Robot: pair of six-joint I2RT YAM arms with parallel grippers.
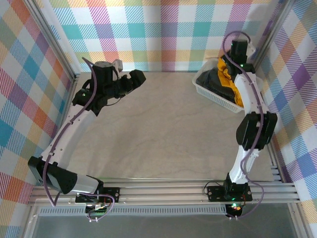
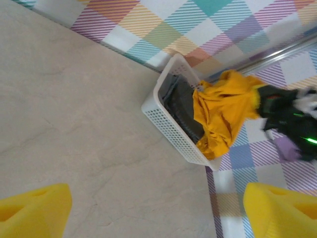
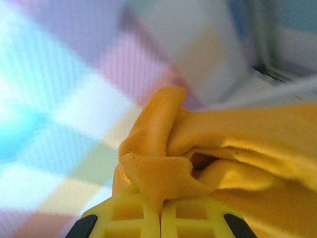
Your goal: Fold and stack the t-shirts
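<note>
Right jaws pinched shut on orange shirt (image 3: 213, 148), held above basket (image 2: 168, 126) at far right corner of surface (image 1: 163, 129). Cloth trails down from jaws into basket. Black shirt (image 2: 181, 106) inside basket. Left jaws spread, empty, just left of centre, well apart from both shirts.

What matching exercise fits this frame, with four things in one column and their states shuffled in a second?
Things
1. mustard-orange t-shirt
2. black t-shirt
3. left gripper
4. right gripper

States
A. open, holding nothing
B. lying inside the white basket
C. held up by one end above the basket
D. shut on cloth

Pairs: 1-C; 2-B; 3-A; 4-D
</note>
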